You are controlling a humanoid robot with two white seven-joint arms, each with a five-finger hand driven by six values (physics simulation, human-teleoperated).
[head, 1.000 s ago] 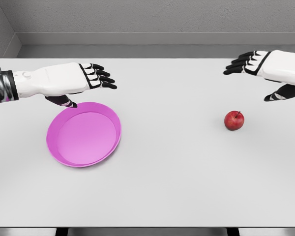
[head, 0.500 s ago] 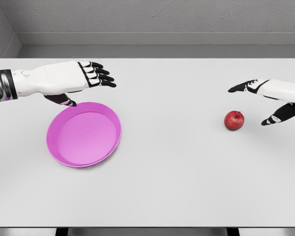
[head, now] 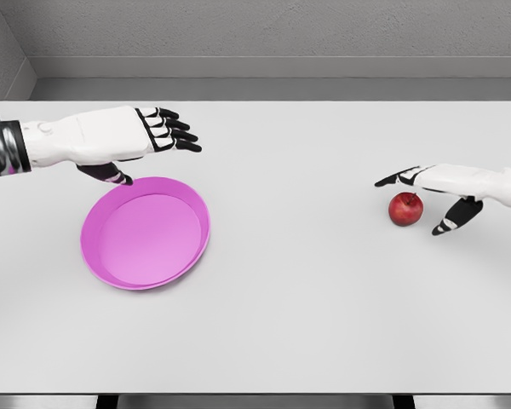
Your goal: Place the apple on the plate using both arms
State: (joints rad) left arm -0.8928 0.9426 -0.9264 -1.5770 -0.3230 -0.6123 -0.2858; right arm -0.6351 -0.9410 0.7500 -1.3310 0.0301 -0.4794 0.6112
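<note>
Grey wall and floor strip behind, plain white tabletop (head: 307,324) filling most of the head view. Red apple (head: 405,209) sits on the tabletop at the right side, well apart from the magenta plate (head: 145,233), which lies at the left. Right hand (head: 439,194) comes in from the right edge, low over the surface, fingers spread and holding nothing: the forefinger side reaches over the far side of the apple, thumb (head: 450,221) drops down on the near right side. Apple lies just left of and under the palm, inside the open span between fingers and thumb; contact cannot be told from this view. Apple is round, stem up, no long axis to align with. Left hand (head: 136,141) hovers just behind the plate's far rim, fingers extended and loose, thumb pointing down toward the rim, nothing held. Right hand is clearly the nearer one to the apple; left hand is the nearer one to the plate. Judgement: the next move turns on closing the right hand around the apple from the right, then carrying it leftward across the tabletop to the plate.
</note>
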